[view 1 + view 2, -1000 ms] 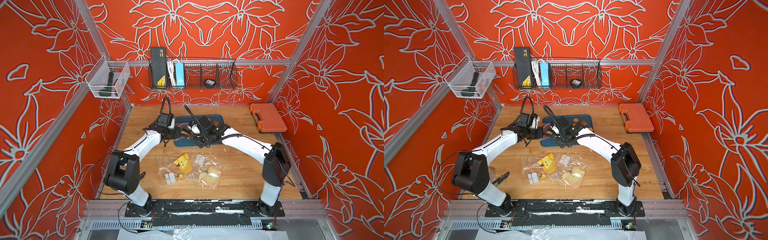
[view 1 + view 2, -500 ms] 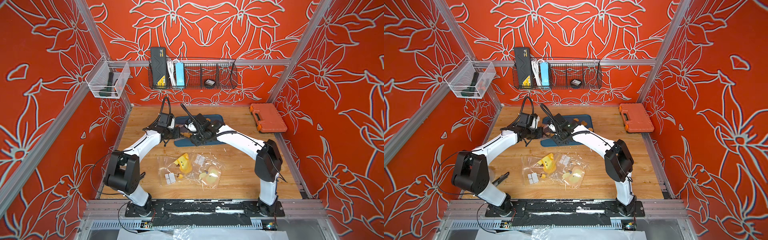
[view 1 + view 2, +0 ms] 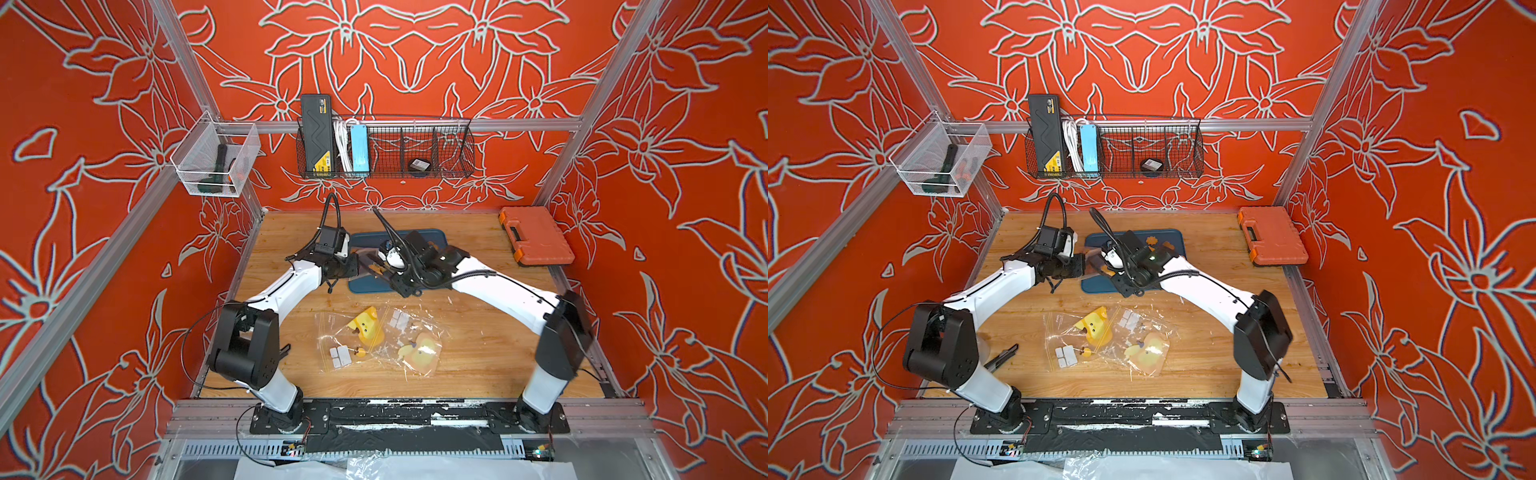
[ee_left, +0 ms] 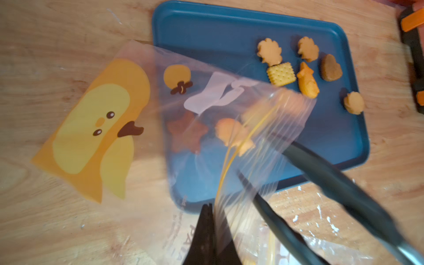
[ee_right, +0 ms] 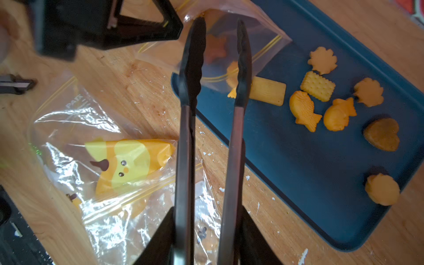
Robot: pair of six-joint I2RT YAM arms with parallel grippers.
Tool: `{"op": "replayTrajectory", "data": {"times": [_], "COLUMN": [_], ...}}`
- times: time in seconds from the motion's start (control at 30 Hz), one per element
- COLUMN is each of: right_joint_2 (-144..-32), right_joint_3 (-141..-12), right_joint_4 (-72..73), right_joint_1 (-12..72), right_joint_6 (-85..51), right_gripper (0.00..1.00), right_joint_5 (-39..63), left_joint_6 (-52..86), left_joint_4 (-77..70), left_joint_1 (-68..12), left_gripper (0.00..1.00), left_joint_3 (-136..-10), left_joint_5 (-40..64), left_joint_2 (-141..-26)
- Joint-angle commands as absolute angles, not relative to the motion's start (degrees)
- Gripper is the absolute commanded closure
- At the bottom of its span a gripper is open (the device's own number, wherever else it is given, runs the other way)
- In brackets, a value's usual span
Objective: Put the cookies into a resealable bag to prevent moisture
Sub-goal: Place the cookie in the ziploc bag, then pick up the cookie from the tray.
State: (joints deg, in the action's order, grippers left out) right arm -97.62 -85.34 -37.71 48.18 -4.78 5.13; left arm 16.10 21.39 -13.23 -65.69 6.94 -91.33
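Orange floral booth, wooden table (image 3: 478, 332). Here the left gripper (image 4: 213, 238) pinches the resealable bag (image 4: 206, 103) by its mouth edge, over the blue tray (image 5: 298, 183). The right gripper (image 5: 206, 247) clamps tongs (image 5: 185, 119), tips spread inside the bag. Loose cookies (image 5: 337, 114) sit just beyond, right arm's side.

White arms (image 3: 291, 287), blk joints (image 3: 245, 345)

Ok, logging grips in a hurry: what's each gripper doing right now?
Left gripper: closed, pinching the resealable bag by its edge.
Right gripper: closed on the tongs, whose tips stand apart.
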Motion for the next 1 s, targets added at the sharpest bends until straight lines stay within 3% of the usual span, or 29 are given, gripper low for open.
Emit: {"op": "replayTrajectory", "data": {"times": [0.0, 0.13, 0.3, 0.53, 0.73, 0.97], "right_joint_2": [-89.61, -83.40, -85.17, -94.24, -100.78, -106.47], "right_joint_3": [-78.98, -70.65, -67.32, -70.92, -75.23, -80.95], "right_joint_4": [-31.61, -28.60, -29.05, -29.35, -30.22, -30.84], "right_joint_1": [48.60, 48.63, 48.51, 48.58, 48.43, 48.08], "right_joint_6": [-6.52, -9.53, -11.58, -11.43, -11.87, -11.09], "right_gripper": [0.59, 0.59, 0.59, 0.57, 0.50, 0.52], "right_joint_5": [5.40, 2.25, 0.25, 0.39, -1.23, -0.85], "left_joint_6": [16.80, 17.58, 18.94, 19.16, 18.98, 18.94], "left_joint_4": [23.11, 23.46, 22.32, 18.42, 18.54, 18.46], "left_joint_1": [-13.29, -12.86, -11.24, -10.05, -9.93, -9.84], "left_gripper": [1.00, 1.00, 1.00, 1.00, 1.00, 1.00], "left_joint_3": [-66.88, -66.99, -65.94, -62.86, -63.17, -63.10], "left_joint_5": [3.24, 1.41, -0.35, -0.20, 0.43, 0.76], "left_joint_2": [-90.55, -90.33, -87.62, -82.47, -82.96, -82.92]}}
